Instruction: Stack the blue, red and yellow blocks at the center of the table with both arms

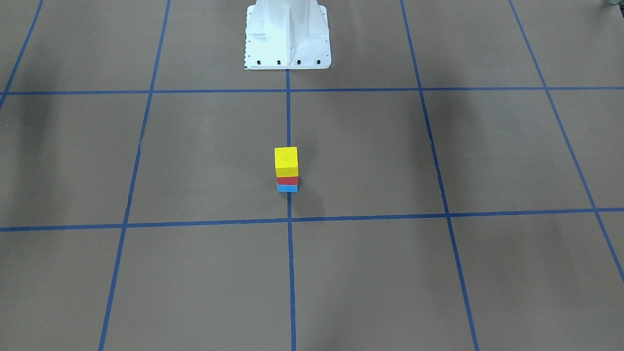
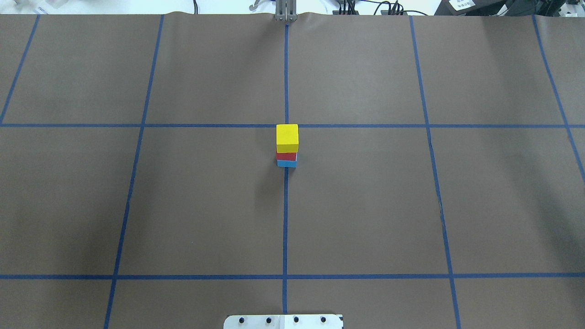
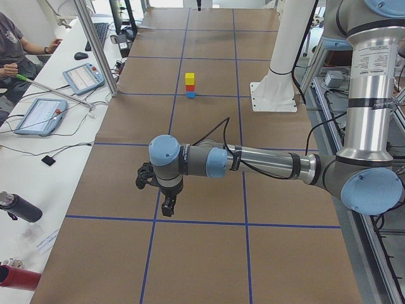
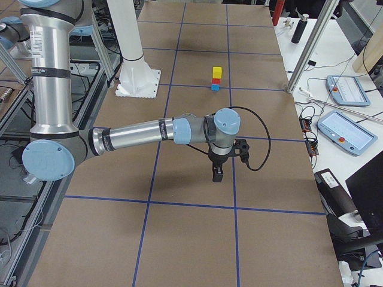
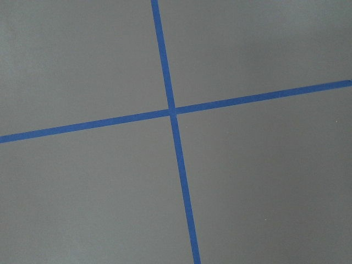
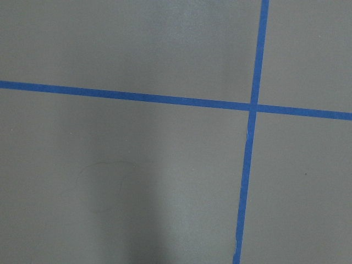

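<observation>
A white side worktop (image 3: pixel 19 171) carries two control tablets lying screen-up, one nearer (image 3: pixel 40 115) and one further along (image 3: pixel 82 78), with thin cables trailing between them. An aluminium post (image 3: pixel 95 44) stands just beside the further tablet. Beyond it lie a mouse (image 3: pixel 80 56) and a keyboard (image 3: pixel 100 31). A seated person (image 3: pixel 12 41) rests a forearm on the worktop. A black bottle (image 3: pixel 19 208) stands upright near a red cylinder (image 3: pixel 16 277).
</observation>
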Available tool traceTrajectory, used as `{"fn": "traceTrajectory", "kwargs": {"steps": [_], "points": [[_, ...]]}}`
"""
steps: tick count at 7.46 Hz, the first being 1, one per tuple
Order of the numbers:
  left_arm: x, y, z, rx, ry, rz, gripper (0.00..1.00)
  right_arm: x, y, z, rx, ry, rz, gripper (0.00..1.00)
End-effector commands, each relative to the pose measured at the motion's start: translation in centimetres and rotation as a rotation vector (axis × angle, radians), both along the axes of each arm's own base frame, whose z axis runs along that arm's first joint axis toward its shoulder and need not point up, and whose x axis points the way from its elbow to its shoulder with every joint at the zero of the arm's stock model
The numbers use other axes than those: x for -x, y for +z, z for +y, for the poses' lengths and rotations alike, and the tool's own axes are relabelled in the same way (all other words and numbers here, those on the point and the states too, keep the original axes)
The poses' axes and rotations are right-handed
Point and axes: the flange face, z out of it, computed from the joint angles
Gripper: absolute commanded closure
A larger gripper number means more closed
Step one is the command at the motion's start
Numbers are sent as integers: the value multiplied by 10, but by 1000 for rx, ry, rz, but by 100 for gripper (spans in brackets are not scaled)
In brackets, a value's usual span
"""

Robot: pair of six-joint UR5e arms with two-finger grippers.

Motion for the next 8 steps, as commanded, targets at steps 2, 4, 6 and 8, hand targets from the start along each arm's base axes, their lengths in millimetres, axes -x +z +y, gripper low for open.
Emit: {"fn": "traceTrajectory", "kwargs": {"steps": [2, 4, 6, 8], "points": [[-1, 1, 2, 3, 3, 4, 0, -1, 6, 10, 14, 0, -4, 0], [-2, 7, 3, 15, 4, 4, 0, -1, 3, 11, 8, 0, -5, 0], [-9, 2, 2, -3, 18, 5, 0, -2, 5, 15, 11, 0, -3, 0], [-9, 3, 2, -3, 18, 3, 0, -2, 5, 16, 12, 0, -3, 0]]}}
